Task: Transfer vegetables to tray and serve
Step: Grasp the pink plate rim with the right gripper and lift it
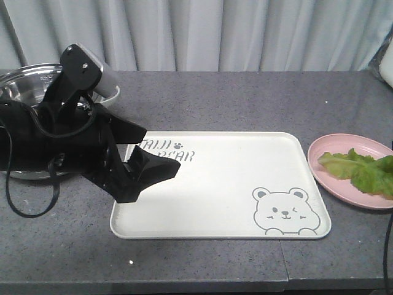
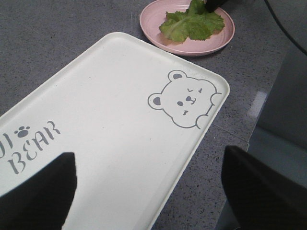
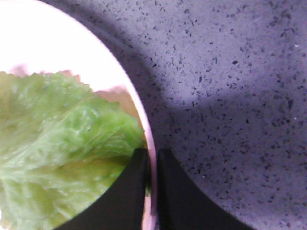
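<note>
**Desk:** What is the setting?

**Photo:** A grey speckled countertop (image 1: 202, 98) runs in front of pale pleated curtains (image 1: 215, 31). A steel bowl (image 1: 18, 80) sits at its left end, behind the robot's black left arm.

**Desk:** Where is the lettuce?

**Photo:** The lettuce leaf (image 1: 362, 171) lies on a pink plate (image 1: 344, 142) just beside the right-hand short edge of the cream tray (image 1: 233, 178).

**Desk:** What does the front view leave out?

**Photo:** It leaves out the right gripper (image 3: 152, 151), which only the wrist cameras catch. In the right wrist view, its black fingers (image 3: 134, 191) stand almost together with the plate's rim pinched between them. One finger is over the leaf's edge and the other is outside, above the countertop. The left wrist view shows the same gripper as a dark shape at the plate's far side.

**Desk:** And the left gripper?

**Photo:** From the front it is a black mass over the tray's left end, covering part of the grey lettering (image 2: 33, 143). The left wrist view shows the left gripper (image 2: 148, 153) spread wide and holding nothing. One finger hangs above the tray near "BEAR" and the other is past the tray's long rim. The winking bear drawing (image 2: 184, 98) sits in the tray's corner nearest the plate.
</note>
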You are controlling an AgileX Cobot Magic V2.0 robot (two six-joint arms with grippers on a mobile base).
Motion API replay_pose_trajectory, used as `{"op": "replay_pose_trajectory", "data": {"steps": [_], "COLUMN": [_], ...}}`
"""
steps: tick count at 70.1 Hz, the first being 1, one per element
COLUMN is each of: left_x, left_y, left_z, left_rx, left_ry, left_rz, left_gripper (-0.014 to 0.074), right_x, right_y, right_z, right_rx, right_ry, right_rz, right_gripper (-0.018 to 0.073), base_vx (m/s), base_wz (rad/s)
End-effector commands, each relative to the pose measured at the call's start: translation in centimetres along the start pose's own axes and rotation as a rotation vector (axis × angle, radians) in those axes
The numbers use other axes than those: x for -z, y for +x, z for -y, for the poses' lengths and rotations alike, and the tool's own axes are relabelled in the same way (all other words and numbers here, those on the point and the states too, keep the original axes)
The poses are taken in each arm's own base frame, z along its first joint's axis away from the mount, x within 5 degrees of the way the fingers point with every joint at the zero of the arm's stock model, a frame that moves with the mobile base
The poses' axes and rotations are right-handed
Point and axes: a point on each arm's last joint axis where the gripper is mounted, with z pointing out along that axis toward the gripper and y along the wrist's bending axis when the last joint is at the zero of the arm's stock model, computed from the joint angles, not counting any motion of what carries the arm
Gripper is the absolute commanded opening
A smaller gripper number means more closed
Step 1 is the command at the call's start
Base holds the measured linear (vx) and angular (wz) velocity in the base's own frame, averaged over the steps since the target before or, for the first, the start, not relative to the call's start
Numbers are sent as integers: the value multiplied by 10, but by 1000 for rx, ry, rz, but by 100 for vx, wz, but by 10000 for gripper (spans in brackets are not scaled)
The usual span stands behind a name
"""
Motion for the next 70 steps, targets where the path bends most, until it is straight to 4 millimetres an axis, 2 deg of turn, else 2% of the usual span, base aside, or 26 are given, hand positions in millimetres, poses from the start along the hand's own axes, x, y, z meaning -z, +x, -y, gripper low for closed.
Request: {"op": "replay_pose_trajectory", "data": {"steps": [1, 31, 43, 55, 60, 70], "left_x": [14, 14, 14, 14, 14, 14], "left_y": [-15, -15, -15, -15, -15, -15], "left_z": [5, 4, 5, 5, 5, 5], "left_rx": [8, 8, 8, 8, 9, 9], "left_ry": [-15, -15, -15, -15, -14, -14], "left_rz": [93, 93, 93, 93, 93, 93], "left_gripper": [583, 583, 583, 583, 583, 583], "right_x": [31, 106, 126, 132, 130, 117], "right_y": [-7, 1, 5, 7, 8, 11], "right_z": [-6, -35, -51, -69, -79, -120], "right_rx": [36, 68, 85, 101, 130, 252], "right_ry": [20, -24, -112, -300, -319, -345], "right_rz": [90, 270, 318, 330, 315, 258], "right_gripper": [-10, -10, -10, -6, -6, -6], "base_vx": [0, 0, 0, 0, 0, 0], "base_wz": [0, 0, 0, 0, 0, 0]}}
